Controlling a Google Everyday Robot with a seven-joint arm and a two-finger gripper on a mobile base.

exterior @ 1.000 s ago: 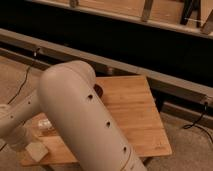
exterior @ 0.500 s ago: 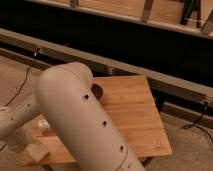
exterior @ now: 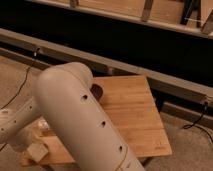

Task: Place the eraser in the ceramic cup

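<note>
Down at the near left corner of the bench (exterior: 132, 117), the eraser (exterior: 35, 150) is lying flat, not yet lifted. Just beside it the claw (exterior: 24, 141) is hovering, jaws spread wide, gripping nothing. The arm (exterior: 75, 120) is hiding part of the ceramic cup from me, so pick-up and drop are both remaining.

text: none legible | labels: none | tool (exterior: 25, 142): lower left of view

Tool (exterior: 26, 142) over table's (exterior: 132, 117) left front
</note>
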